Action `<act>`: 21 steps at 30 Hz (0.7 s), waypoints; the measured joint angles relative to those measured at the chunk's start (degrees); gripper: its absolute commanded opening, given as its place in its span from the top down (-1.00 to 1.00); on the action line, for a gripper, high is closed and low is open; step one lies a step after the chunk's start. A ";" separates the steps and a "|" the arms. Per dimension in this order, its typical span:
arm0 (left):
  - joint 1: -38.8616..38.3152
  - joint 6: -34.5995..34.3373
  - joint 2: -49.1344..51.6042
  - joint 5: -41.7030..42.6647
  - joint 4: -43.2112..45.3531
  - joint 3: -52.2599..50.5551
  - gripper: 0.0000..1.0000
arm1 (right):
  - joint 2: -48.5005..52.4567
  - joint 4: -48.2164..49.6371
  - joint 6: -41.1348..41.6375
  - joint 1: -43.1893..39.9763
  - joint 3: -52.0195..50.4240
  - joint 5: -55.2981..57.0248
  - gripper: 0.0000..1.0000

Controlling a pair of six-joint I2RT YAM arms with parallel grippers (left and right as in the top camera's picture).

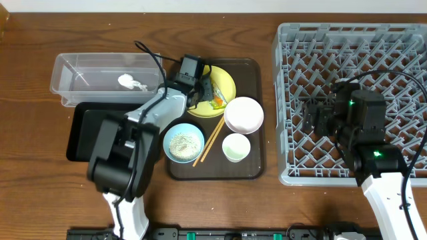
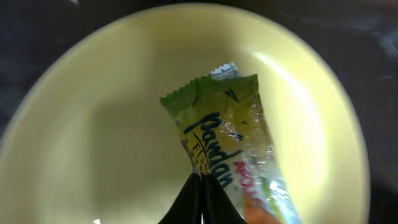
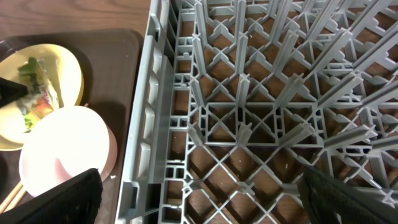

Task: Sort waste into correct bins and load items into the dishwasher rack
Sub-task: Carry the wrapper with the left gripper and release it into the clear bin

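Note:
The yellow-green snack wrapper (image 2: 227,134) lies on the round yellow plate (image 1: 225,80) on the brown tray. My left gripper (image 2: 202,182) is low over the plate, and its shut fingertips pinch the wrapper's near edge. The light blue bowl (image 1: 183,142) holds the white rice-like scraps. The white bowl (image 1: 243,115), small white cup (image 1: 236,147) and chopsticks (image 1: 209,141) sit on the same tray. My right gripper (image 3: 202,199) is open and empty over the left part of the grey dishwasher rack (image 1: 353,40). The right wrist view shows the plate (image 3: 62,59) and white bowl (image 3: 62,152).
The clear tub (image 1: 73,67) stands at the back left with a small white scrap (image 1: 130,83) inside. The black tray (image 1: 80,133) lies in front of it, partly under my left arm. The brown serving tray (image 1: 257,87) sits between the bins and the rack.

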 measured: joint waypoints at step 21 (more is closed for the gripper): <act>15.39 0.00 -18.62 0.17 -4.11 -0.17 0.88 | 0.00 -0.02 0.00 0.00 0.00 0.00 -0.98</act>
